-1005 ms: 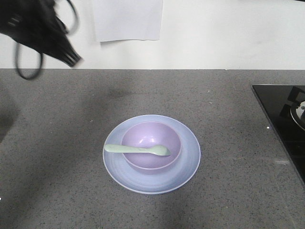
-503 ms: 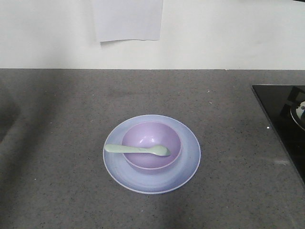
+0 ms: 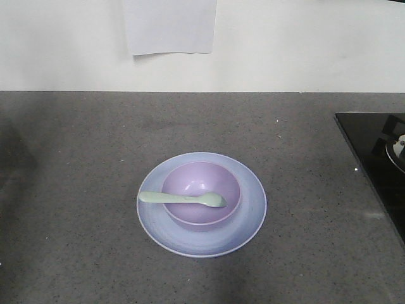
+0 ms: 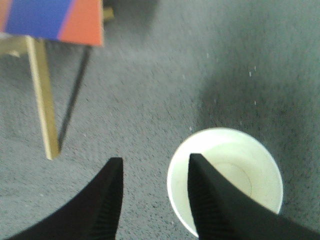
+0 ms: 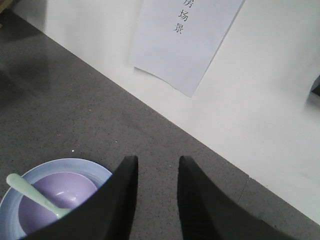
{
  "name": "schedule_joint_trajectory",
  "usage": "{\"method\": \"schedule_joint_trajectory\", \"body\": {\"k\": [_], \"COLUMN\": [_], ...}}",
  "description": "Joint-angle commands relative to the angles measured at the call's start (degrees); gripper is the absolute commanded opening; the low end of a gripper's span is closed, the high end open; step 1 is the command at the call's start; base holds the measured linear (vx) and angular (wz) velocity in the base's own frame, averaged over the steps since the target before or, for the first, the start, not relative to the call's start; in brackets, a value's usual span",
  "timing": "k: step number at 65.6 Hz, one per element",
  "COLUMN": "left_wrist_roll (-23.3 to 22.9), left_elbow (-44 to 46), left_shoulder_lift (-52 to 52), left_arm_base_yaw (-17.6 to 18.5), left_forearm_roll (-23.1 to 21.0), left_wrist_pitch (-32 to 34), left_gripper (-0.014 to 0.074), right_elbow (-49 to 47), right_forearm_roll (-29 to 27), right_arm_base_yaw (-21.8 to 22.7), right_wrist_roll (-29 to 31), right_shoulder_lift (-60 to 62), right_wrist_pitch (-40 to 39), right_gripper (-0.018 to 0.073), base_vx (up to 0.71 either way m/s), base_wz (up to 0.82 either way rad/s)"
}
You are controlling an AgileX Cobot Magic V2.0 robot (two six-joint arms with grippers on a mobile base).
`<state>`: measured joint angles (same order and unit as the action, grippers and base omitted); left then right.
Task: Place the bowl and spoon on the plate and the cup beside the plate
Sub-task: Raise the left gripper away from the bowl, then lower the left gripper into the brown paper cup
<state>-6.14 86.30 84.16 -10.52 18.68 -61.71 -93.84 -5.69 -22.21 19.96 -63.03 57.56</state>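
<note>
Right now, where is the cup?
Only the left wrist view shows the cup: upright on the grey counter, just below the open left gripper. It is absent from the front view.

Grey speckled countertop (image 3: 76,253) fills most of my front view, w/ a white wall (image 3: 304,44) behind it and a sheet of white paper (image 3: 169,26) stuck on the wall; my right wrist cam shows dark printed characters on that paper. Black glass cooktop (image 3: 370,158) sits at the counter's right edge. My left wrist cam shows a blue-and-orange board (image 4: 50,20) on a wooden stand (image 4: 42,100), upper left.
</note>
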Motion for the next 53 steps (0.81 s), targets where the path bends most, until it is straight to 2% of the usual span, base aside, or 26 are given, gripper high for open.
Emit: {"method": "schedule_joint_trajectory", "body": {"k": [1,11,17,24,25,39,53], "left_wrist_roll": [0.66,3.05,3.16,3.11,4.16,4.66,5.14], "left_elbow": [-0.33,-0.77,-0.77,-0.77,-0.77,-0.77,-0.77], "left_shoulder_lift": [-0.76,0.50,0.87,1.12,1.12,1.36,3.16], "left_arm_base_yaw": [-0.26,-0.26,-0.31,-1.93,-4.99,-6.73,-6.93], "left_forearm_roll": [-0.39,-4.45,-4.89,-6.80,-11.39,-12.08,-13.84], "left_wrist_pitch": [3.68,2.51,1.50,1.20,1.07,1.03,0.21], "left_gripper": [0.0309,0.0309,0.0309,0.0322,0.0365,0.0388,0.0388], "right_elbow": [-1.28,-1.23,-0.49,2.42,8.54,10.44,10.44], "right_forearm_roll": [-0.13,-0.14,-0.14,0.04,0.45,0.11,-0.37], "right_arm_base_yaw": [0.17,0.17,0.17,0.17,0.17,0.17,0.17], "right_wrist_roll": [0.17,0.17,0.34,0.40,0.46,0.40,0.40], "right_shoulder_lift": [0.56,0.56,0.56,0.56,0.56,0.56,0.56], "right_wrist_pitch": [-3.81,-3.68,-3.87,-4.80,-10.11,-12.43,-12.68], "right_gripper": [0.0202,0.0202,0.0202,0.0202,0.0202,0.0202,0.0202], "base_vx": [0.00,0.00,0.00,0.00,0.00,0.00,0.00], "base_wz": [0.00,0.00,0.00,0.00,0.00,0.00,0.00]}}
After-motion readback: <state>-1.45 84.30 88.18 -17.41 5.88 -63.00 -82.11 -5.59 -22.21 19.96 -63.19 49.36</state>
